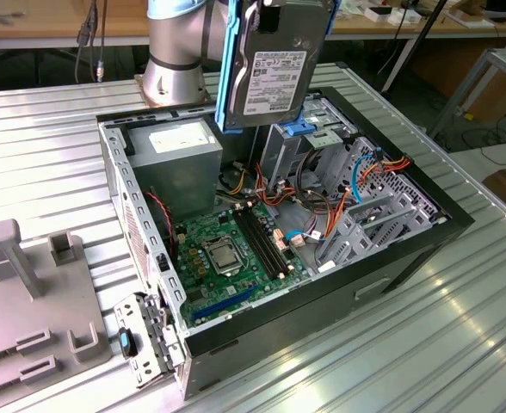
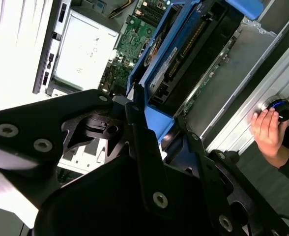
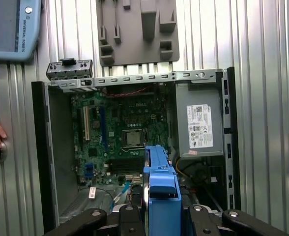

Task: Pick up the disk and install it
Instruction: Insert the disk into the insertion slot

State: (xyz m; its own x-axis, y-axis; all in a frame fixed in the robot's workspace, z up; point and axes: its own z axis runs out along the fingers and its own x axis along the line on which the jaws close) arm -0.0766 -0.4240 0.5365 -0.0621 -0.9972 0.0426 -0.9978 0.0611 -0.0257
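Observation:
The disk (image 1: pixel 274 64), a grey-metal drive with a white label and a bright blue carrier frame, hangs upright above the back of the open computer case (image 1: pixel 128 198). It is over the drive cage (image 1: pixel 322 138). My gripper (image 2: pixel 157 118) is shut on the disk, its black fingers (image 2: pixel 139 142) clamping the blue frame. In the first wrist view the disk (image 3: pixel 160 182) shows edge-on, blue, between the fingers of my gripper (image 3: pixel 161 214), with the motherboard (image 3: pixel 127 132) below it.
The case holds a green motherboard (image 1: pixel 227 249), a grey power supply (image 1: pixel 180 151) and orange and blue cables. A grey fixture plate (image 1: pixel 29 292) lies at the exterior view's left. A person's hand (image 2: pixel 267 130) rests on a round button on the ribbed metal table. A pendant (image 3: pixel 12 27) lies nearby.

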